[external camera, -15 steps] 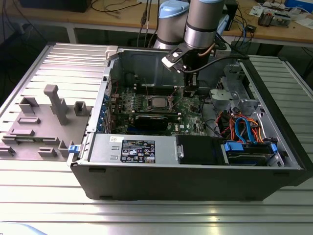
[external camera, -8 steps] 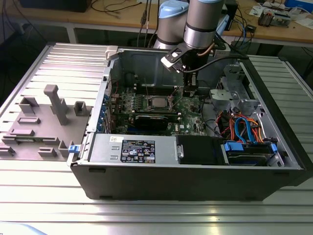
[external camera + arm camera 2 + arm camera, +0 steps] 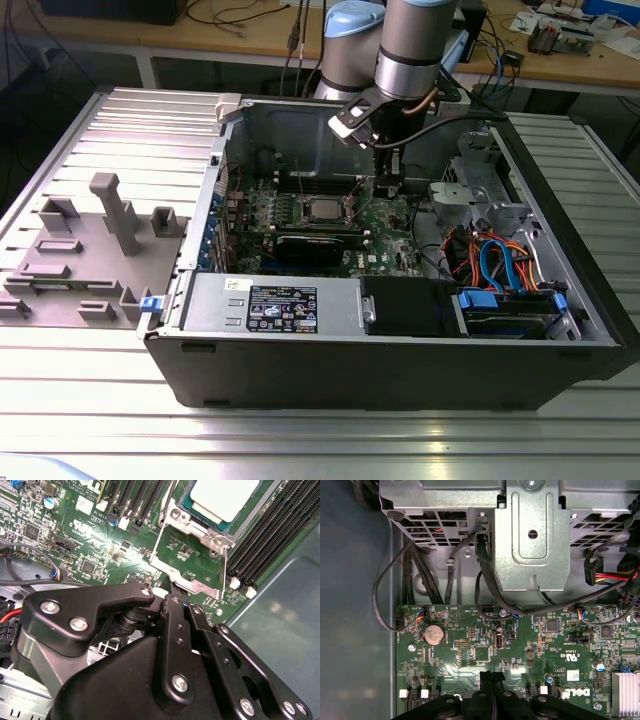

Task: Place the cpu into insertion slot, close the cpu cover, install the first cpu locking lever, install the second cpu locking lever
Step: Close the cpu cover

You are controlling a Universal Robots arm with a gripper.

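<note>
Ribbed metal tabletop (image 3: 300, 445) carries an open computer case (image 3: 380, 365). At the exterior view's upper middle the gripper (image 3: 387, 190) reaches inside, its fingers pressed together at the edge of the cpu cover (image 3: 192, 582), which is swung open. Beyond it, the cpu (image 3: 225, 497) sits in the insertion slot (image 3: 176, 514) on the green board (image 3: 90, 540).

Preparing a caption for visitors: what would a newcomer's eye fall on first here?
In the exterior view, the grey robot arm reaches down into the open computer case. In the second wrist view, the silver-topped cpu sits in the insertion slot, and the cpu cover lies open toward the black hand.
</note>
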